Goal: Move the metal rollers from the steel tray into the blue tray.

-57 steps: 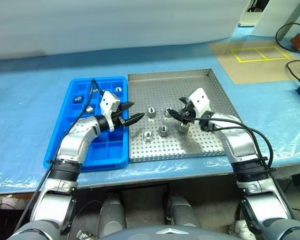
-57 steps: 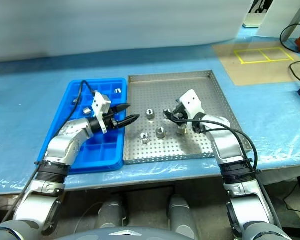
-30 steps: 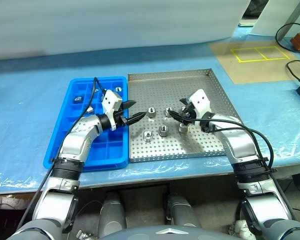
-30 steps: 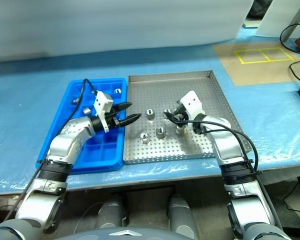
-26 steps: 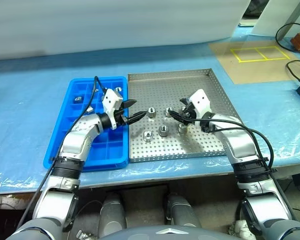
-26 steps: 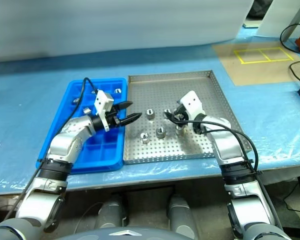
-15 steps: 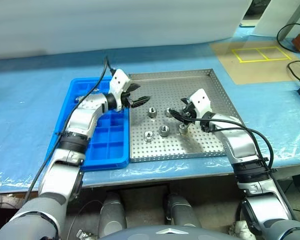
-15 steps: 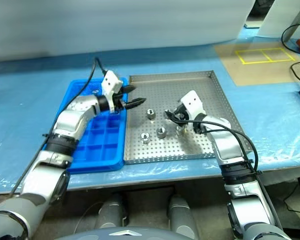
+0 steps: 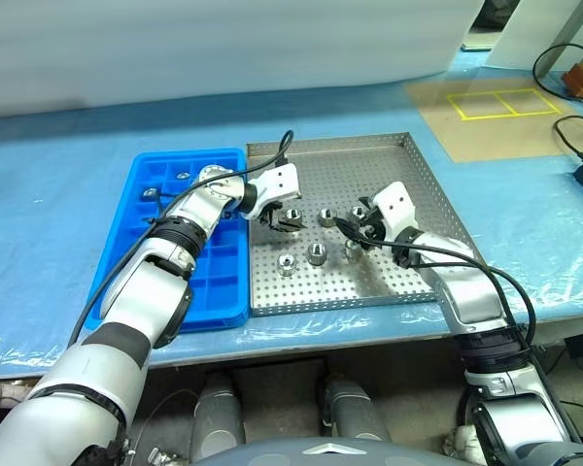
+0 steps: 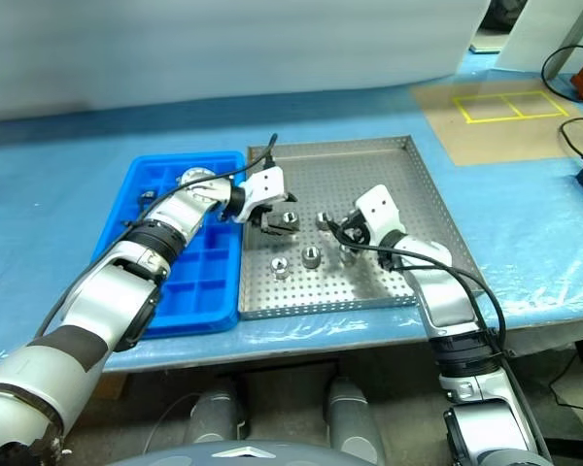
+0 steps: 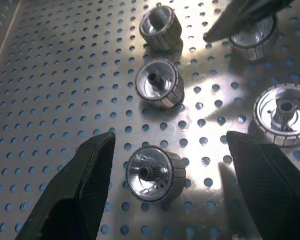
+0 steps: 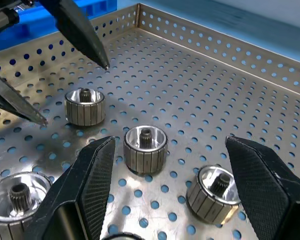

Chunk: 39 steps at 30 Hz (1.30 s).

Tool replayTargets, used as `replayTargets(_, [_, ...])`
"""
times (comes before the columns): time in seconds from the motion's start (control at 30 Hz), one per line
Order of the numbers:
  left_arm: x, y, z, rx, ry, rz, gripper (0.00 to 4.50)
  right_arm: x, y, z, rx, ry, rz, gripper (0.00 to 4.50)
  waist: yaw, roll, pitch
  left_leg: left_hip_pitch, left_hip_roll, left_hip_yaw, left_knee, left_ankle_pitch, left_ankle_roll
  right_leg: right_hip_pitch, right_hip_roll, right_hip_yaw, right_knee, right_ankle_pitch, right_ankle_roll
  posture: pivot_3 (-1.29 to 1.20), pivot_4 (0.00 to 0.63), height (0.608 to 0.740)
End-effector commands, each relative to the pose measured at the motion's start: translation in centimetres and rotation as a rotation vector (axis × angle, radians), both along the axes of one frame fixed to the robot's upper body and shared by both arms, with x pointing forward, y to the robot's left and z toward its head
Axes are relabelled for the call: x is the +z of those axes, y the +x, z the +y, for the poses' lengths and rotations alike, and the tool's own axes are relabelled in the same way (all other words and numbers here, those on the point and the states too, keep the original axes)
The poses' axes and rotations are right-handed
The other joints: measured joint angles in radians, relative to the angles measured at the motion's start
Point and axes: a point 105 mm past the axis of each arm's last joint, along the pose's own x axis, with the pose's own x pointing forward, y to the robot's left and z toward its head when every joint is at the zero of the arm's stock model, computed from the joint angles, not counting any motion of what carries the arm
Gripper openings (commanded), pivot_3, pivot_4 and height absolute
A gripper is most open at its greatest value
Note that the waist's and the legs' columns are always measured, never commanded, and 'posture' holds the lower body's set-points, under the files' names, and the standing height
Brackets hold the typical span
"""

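Rollers (image 9: pixel 317 253) are being seen lying loose on the holed floor of the steel tray (image 9: pixel 423 180), six of them clustered near its middle. The blue tray (image 9: pixel 136 252) is lying just beside it on the blue-covered surface (image 9: pixel 49 175), with a couple of rollers seen in its far compartments. The left end effector (image 9: pixel 284 223) is being held open just above the roller (image 11: pixel 151 173) nearest the blue tray, nothing gripped. The right end effector (image 9: pixel 355 225) is being held open over another roller (image 12: pixel 145 148), also empty.
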Motion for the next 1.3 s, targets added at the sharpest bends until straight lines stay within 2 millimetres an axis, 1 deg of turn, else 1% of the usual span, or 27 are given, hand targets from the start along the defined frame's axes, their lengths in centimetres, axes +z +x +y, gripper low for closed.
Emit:
replayTargets(0.03, [0.7,1.0,-0.6,0.026,0.05,-0.103,3.75,1.6,-0.2,-0.3,-0.022,0.017,-0.063,3.64,0.0,0.0,0.0,0.0,0.0,0.0,0.0,0.0,0.0,0.0,0.0,0.0,0.0,0.0,0.0,-0.36,0.15,0.74])
replayTargets(0.17, [0.2,1.6,-1.1,0.108,0.019,-0.096,3.75,1.4,-0.4,-0.4,-0.036,0.013,-0.06,3.64,-0.001,0.0,0.0,0.0,0.0,0.0,0.0,0.0,0.0,0.001,0.0,0.0,0.0,0.0,0.0,-0.37,0.15,0.74])
replayTargets(0.27, [-0.6,1.5,-1.2,0.121,0.021,-0.07,3.75,1.3,-0.5,-0.5,-0.044,0.008,-0.057,3.64,-0.001,-0.001,0.0,0.0,0.0,0.0,0.001,-0.001,0.001,0.001,0.0,0.0,-0.001,0.0,0.0,-0.38,0.15,0.74])
replayTargets(0.4, [-1.0,1.6,-1.3,0.15,0.009,-0.055,3.75,0.8,-0.7,-0.7,-0.058,-0.01,-0.049,3.64,-0.002,-0.001,0.001,0.0,0.0,0.0,0.001,-0.001,0.001,0.001,0.0,0.0,0.0,0.0,0.0,-0.39,0.15,0.74])
replayTargets(0.6, [-2.4,1.7,-0.4,0.201,0.048,-0.029,3.75,0.6,-0.9,-0.7,-0.064,-0.013,-0.046,3.64,-0.002,-0.001,0.001,0.001,0.0,0.0,0.001,-0.001,0.001,0.002,0.0,0.0,0.0,0.0,0.0,-0.39,0.15,0.74])
replayTargets(0.7, [-2.6,1.7,-0.3,0.204,0.049,-0.025,3.75,0.5,-0.9,-0.7,-0.069,-0.017,-0.047,3.64,-0.003,-0.001,0.001,0.003,0.0,0.0,0.001,-0.001,0.002,0.004,0.0,0.0,0.0,0.0,0.0,-0.39,0.15,0.74])
replayTargets(0.8, [-2.7,1.4,-0.3,0.181,0.044,-0.013,3.15,0.6,-0.6,-0.8,-0.074,-0.017,-0.051,3.68,-0.004,-0.001,0.001,0.004,0.0,0.0,0.001,-0.001,0.002,0.004,0.0,0.0,0.0,0.0,0.0,-0.39,0.15,0.74])
replayTargets(0.9, [-2.8,1.6,0.0,0.199,0.053,-0.024,2.14,0.6,-0.5,-0.7,-0.075,-0.018,-0.053,3.68,-0.004,-0.001,0.001,0.004,0.0,0.0,0.001,-0.001,0.002,0.004,0.0,0.0,-0.001,0.0,0.0,-0.38,0.15,0.74])
replayTargets(0.97, [-2.8,1.4,0.0,0.177,0.052,-0.018,2.14,0.6,-0.5,-0.7,-0.075,-0.02,-0.054,3.68,-0.004,-0.001,0.001,0.003,0.0,0.0,0.001,-0.001,0.002,0.004,0.0,0.0,-0.001,0.0,0.0,-0.38,0.15,0.74])
replayTargets(1.03, [-2.7,1.1,-0.1,0.155,0.041,-0.009,1.95,0.6,-0.4,-0.7,-0.075,-0.02,-0.055,3.68,-0.004,-0.001,0.001,0.003,0.0,0.0,0.001,-0.001,0.002,0.004,0.0,0.0,-0.002,0.0,0.0,-0.38,0.15,0.74])
replayTargets(1.07, [-2.7,1.4,0.0,0.178,0.043,-0.016,1.93,0.6,-0.4,-0.7,-0.075,-0.021,-0.055,3.68,-0.004,-0.001,0.001,0.003,0.0,0.0,0.0,-0.001,0.002,0.004,0.0,0.0,-0.002,0.0,0.0,-0.38,0.15,0.74])
replayTargets(1.13, [-2.8,1.6,0.2,0.204,0.052,-0.023,1.93,0.6,-0.3,-0.7,-0.074,-0.021,-0.056,3.68,-0.004,-0.001,0.001,0.003,0.0,0.0,0.0,-0.001,0.002,0.004,0.0,0.0,-0.002,0.0,0.0,-0.38,0.15,0.74])
replayTargets(1.2, [-2.7,1.3,0.1,0.172,0.034,-0.015,1.93,0.7,-0.3,-0.6,-0.073,-0.02,-0.057,3.68,-0.004,-0.001,0.001,0.003,0.0,0.0,0.0,-0.001,0.002,0.004,0.0,0.0,-0.002,0.0,0.0,-0.37,0.15,0.74])
replayTargets(1.27, [-2.2,1.2,0.0,0.155,0.0,-0.016,1.93,0.7,-0.2,-0.6,-0.071,-0.02,-0.058,3.68,-0.004,-0.001,0.001,0.003,0.0,0.0,0.0,-0.001,0.002,0.004,0.0,0.0,-0.002,0.0,0.0,-0.37,0.15,0.74])
replayTargets(1.3, [-1.5,1.2,-0.2,0.138,-0.036,-0.02,1.93,0.7,-0.2,-0.6,-0.07,-0.02,-0.058,3.68,-0.004,-0.002,0.001,0.003,0.0,0.0,0.0,-0.001,0.002,0.004,0.0,0.0,-0.002,0.0,0.0,-0.37,0.15,0.74])
